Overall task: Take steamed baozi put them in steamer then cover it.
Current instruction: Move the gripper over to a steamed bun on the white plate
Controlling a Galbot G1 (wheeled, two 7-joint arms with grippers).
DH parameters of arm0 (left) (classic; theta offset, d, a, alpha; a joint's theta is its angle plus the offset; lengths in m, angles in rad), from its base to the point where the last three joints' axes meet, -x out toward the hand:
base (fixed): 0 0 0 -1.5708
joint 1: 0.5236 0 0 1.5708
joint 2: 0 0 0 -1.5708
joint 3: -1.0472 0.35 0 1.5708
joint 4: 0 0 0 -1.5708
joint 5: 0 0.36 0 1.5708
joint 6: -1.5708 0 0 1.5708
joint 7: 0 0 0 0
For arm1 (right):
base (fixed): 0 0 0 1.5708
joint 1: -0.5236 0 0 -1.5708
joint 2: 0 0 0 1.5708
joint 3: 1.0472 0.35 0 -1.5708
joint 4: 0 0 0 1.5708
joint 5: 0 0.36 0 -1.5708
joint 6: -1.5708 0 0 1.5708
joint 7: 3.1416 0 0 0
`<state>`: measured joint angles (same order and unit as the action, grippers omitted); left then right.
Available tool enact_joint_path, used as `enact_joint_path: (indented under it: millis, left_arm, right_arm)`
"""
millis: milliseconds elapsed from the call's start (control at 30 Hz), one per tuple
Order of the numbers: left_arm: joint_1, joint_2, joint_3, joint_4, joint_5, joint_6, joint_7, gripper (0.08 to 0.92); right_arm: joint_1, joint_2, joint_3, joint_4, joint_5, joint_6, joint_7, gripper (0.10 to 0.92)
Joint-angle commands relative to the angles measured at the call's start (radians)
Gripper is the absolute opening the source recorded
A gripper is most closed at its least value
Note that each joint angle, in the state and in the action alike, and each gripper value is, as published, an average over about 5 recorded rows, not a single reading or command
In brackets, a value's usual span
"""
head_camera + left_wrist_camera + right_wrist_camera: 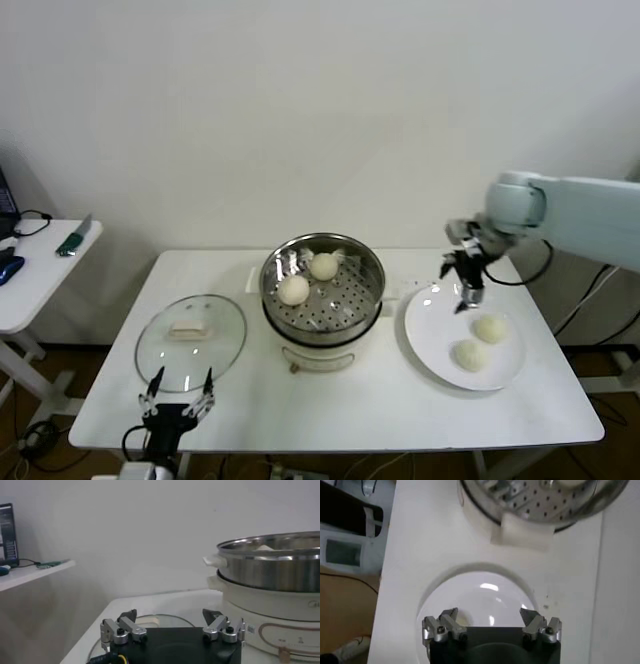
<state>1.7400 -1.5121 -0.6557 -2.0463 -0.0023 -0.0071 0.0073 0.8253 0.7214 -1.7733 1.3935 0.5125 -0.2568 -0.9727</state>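
White table (350,405) carries everything; steamer (322,290) sits at its centre on a white pot base (320,352), rigid steel, heavy, not meant to be moved. Two baozi (293,290) already lie on its perforated floor. Cover (190,340) lies flat on the table left of the steamer, glass, likely heavy-ish, slippery and breakable, best taken by the whitish handle (189,329) at its centre, not the rim. Plate (425,345) right of the steamer holds the other two buns (490,328), soft and light, easy to dent, so pinch gently across the dome's sides. Right gripper (466,295) hangs over the plate's near-steamer edge, jaws spread, empty. Left gripper (178,392) parked at the front table edge just beside the cover, jaws spread, empty.
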Motion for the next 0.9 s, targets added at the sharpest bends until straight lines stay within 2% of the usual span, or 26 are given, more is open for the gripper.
enact_joint_path:
  millis: [33, 467, 900]
  left_arm:
    - [0.009, -0.005, -0.001, -0.003, 0.002, -0.003, -0.001, 0.823]
    - [0.035, -0.022, 0.0, -0.006, 0.022, -0.008, -0.004, 0.823]
    - [0.038, -0.025, 0.0, -0.007, 0.026, -0.008, -0.004, 0.823]
  right_arm:
    - [-0.156, -0.131, 0.071, -0.002, -0.163, 0.014, -0.006, 0.823]
    - [-0.449, -0.113, 0.29, -0.056, -0.271, -0.028, 0.054, 0.823]
    - [-0.553, -0.084, 0.368, -0.112, -0.31, -0.043, 0.079, 0.821]
